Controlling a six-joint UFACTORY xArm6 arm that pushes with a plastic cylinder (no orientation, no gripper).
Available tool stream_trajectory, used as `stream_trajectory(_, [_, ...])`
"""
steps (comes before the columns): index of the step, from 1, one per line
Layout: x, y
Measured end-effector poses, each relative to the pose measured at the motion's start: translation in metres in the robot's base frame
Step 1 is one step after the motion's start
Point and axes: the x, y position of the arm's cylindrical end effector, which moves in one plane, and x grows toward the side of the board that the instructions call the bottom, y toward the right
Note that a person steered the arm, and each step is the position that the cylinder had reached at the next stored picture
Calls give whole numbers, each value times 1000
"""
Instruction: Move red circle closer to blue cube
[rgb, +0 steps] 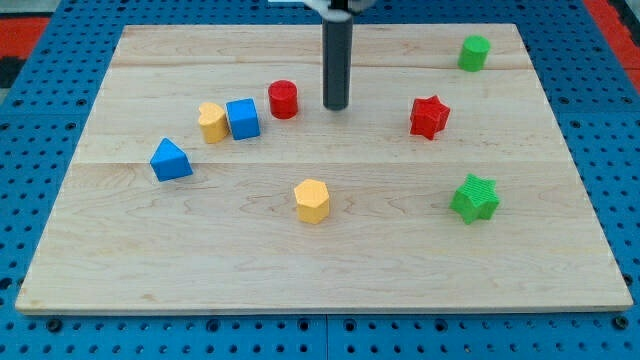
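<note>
The red circle (283, 99) stands on the wooden board, up and left of the middle. The blue cube (243, 118) sits just to its lower left, a small gap apart. My tip (336, 106) rests on the board to the right of the red circle, a short gap away and not touching it. The dark rod rises from there to the view's top edge.
A yellow block (211, 122) touches the blue cube's left side. A blue triangular block (171, 160) lies further left. A yellow hexagon (312, 200) is below centre. A red star (429, 116), green star (475, 197) and green block (474, 52) are at right.
</note>
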Motion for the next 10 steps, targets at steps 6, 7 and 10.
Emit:
stream_trajectory(6, [-53, -66])
stream_trajectory(7, [-53, -78])
stream_trajectory(10, [-52, -108])
